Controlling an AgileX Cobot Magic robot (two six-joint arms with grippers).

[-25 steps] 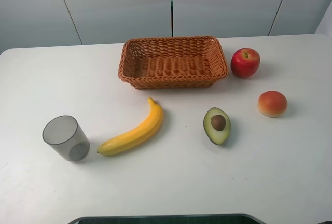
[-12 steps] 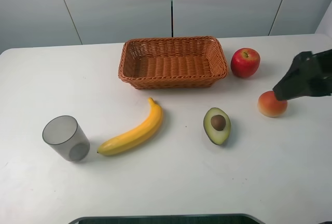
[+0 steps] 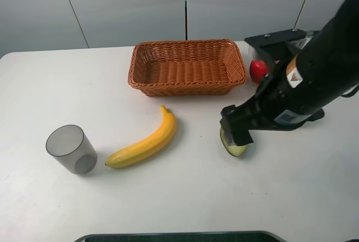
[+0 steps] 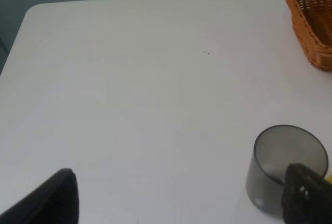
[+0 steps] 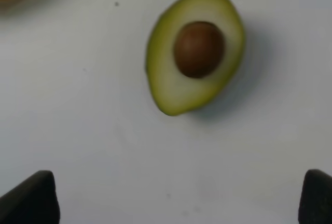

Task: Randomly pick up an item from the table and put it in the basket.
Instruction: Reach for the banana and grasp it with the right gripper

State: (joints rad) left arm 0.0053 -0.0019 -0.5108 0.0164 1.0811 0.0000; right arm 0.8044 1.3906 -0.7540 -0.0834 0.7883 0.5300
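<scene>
The yellow banana [image 3: 143, 141] lies on the white table [image 3: 185, 197], in front of the wicker basket [image 3: 187, 67], which holds nothing. My right gripper [image 3: 236, 131] hangs over the halved avocado [image 3: 235, 149], well right of the banana. In the right wrist view the avocado [image 5: 194, 71] lies cut side up with its brown pit, ahead of my open, empty right gripper [image 5: 174, 198]. My left gripper [image 4: 179, 203] is open and empty, low over the table near the grey cup [image 4: 288, 175]. It does not show in the high view.
The translucent grey cup [image 3: 71, 149] stands left of the banana. The red apple [image 3: 257, 69] peeks out behind the right arm, right of the basket. The basket's corner [image 4: 311, 22] shows in the left wrist view.
My right arm has swung in from the right edge and now hangs over the avocado, hiding the peach-coloured fruit and most of the apple. The fruit, cup and basket have not moved.
</scene>
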